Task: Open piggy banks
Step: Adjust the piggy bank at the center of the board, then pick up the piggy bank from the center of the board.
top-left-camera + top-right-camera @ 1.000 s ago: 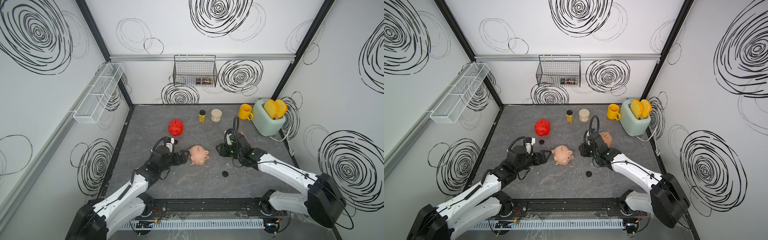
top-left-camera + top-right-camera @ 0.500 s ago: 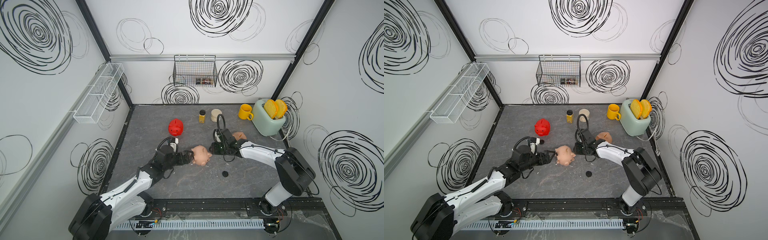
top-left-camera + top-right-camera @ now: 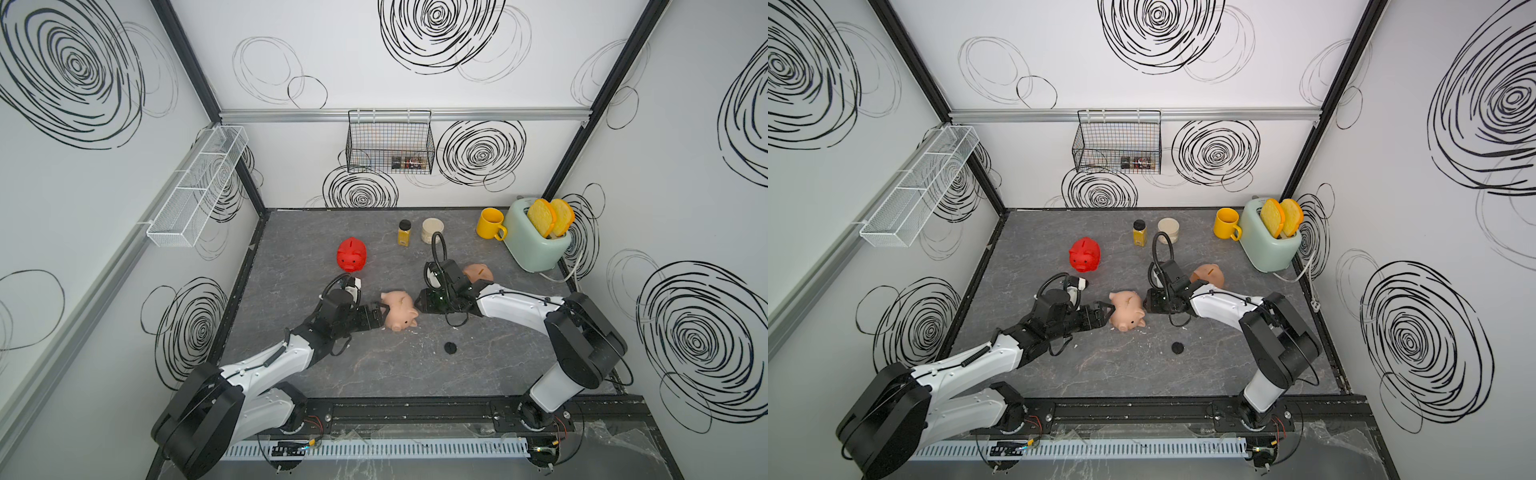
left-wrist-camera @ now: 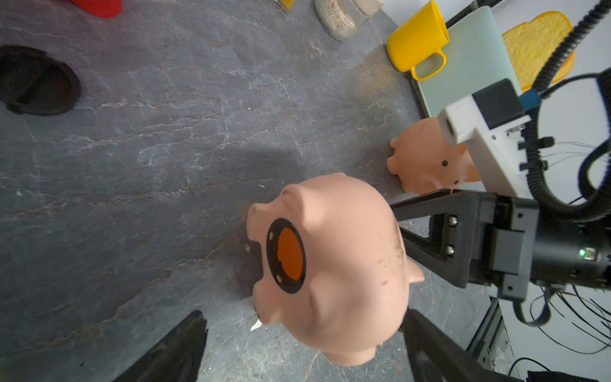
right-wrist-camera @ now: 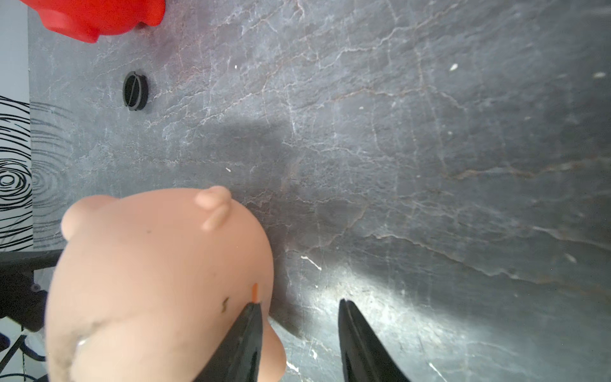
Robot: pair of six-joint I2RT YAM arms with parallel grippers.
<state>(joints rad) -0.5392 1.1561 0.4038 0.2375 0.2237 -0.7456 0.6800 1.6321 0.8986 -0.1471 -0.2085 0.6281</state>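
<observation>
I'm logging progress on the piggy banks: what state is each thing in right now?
Pale pink pig: on its side, belly hole unplugged.
Red pig: upright, belly hidden.
Peach-tan pig: upright, belly hidden.
Black plug: loose on the table.
Second plug: loose near red pig.
Left pincer: open around pale pink pig.
Right pincer: open, one fingertip on pale pink pig.
Toaster: two bread slices raised.
Yellow mug: upright.

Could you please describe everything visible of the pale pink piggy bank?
The pale pink piggy bank is smooth, scuffed plastic, lying on its side on the grey table. Its black-ringed belly opening shows orange inside. The left gripper's open fingers flank it; one finger of the right gripper touches its back.
</observation>
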